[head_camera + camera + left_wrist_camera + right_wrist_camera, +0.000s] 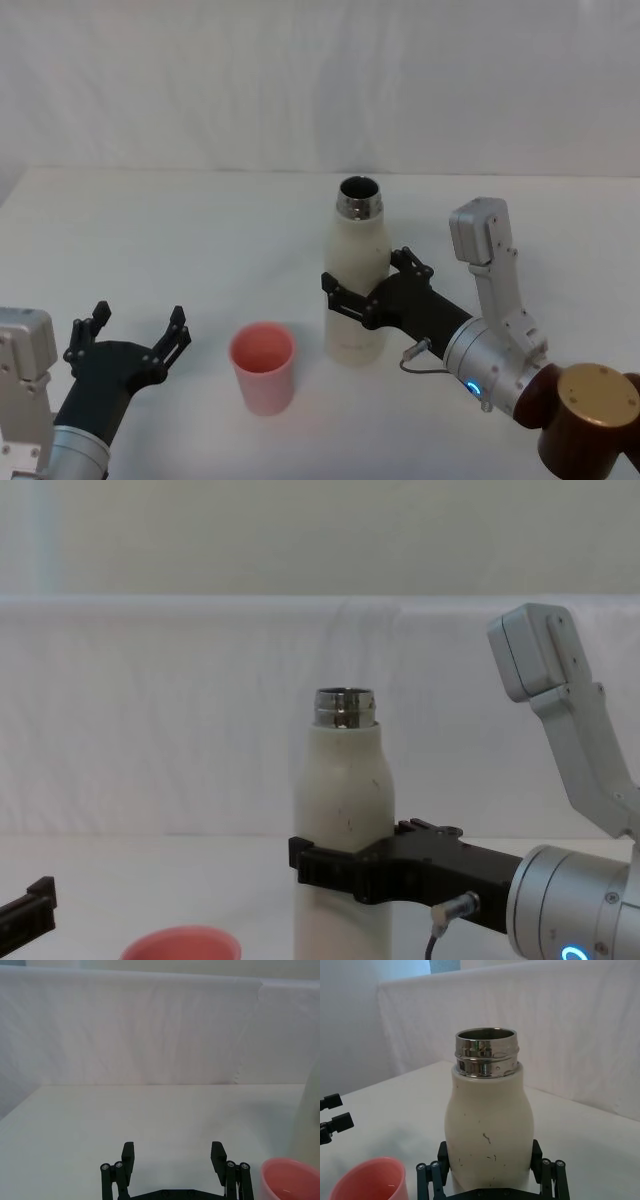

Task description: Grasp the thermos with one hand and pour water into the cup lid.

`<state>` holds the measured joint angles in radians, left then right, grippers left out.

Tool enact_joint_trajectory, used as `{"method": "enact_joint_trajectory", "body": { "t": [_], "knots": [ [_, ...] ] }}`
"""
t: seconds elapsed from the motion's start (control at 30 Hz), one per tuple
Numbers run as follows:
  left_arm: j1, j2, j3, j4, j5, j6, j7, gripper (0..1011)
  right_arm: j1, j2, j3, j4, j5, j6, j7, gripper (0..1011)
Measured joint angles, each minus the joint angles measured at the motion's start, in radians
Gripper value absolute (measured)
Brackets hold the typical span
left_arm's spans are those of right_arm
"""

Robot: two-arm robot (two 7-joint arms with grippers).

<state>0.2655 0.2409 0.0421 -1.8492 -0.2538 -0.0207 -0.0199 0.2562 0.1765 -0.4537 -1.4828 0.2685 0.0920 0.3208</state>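
Observation:
The cream-white thermos [355, 240] stands upright on the table with its steel neck uncapped. My right gripper [368, 285] reaches in from the right and is open around the thermos body [487, 1110], one finger [443, 1155] on each side at mid height [345, 770]. The salmon-pink cup lid [262, 365] stands upright just left of and nearer than the thermos [367, 1182]. My left gripper [138, 322] rests open and empty at the near left, a short way left of the cup lid [292, 1180]; its fingers [127, 1156] are spread wide.
A white table [150, 230] stretches to a white cloth backdrop [300, 80] at the far edge. A brown round cap-like part [592, 408] sits on my right arm at the near right corner.

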Motion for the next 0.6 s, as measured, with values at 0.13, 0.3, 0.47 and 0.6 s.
{"method": "enact_joint_trajectory", "body": {
  "t": [0.13,0.3,0.47,0.6],
  "knots": [
    [0.000,0.000,0.000,0.000,0.000,0.000,0.000,1001,0.000,0.000,0.000,-0.001,0.000,0.000,0.000,959],
    [0.000,0.000,0.000,0.000,0.000,0.000,0.000,1001,-0.001,0.001,0.001,-0.001,0.000,-0.001,0.000,957],
    [0.000,0.000,0.000,0.000,0.000,0.000,0.000,1001,-0.001,0.001,0.001,-0.002,0.001,-0.001,0.000,957],
    [0.000,0.000,0.000,0.000,0.000,0.000,0.000,1001,-0.002,0.001,0.001,-0.002,0.001,-0.001,0.000,957]
  ]
}}
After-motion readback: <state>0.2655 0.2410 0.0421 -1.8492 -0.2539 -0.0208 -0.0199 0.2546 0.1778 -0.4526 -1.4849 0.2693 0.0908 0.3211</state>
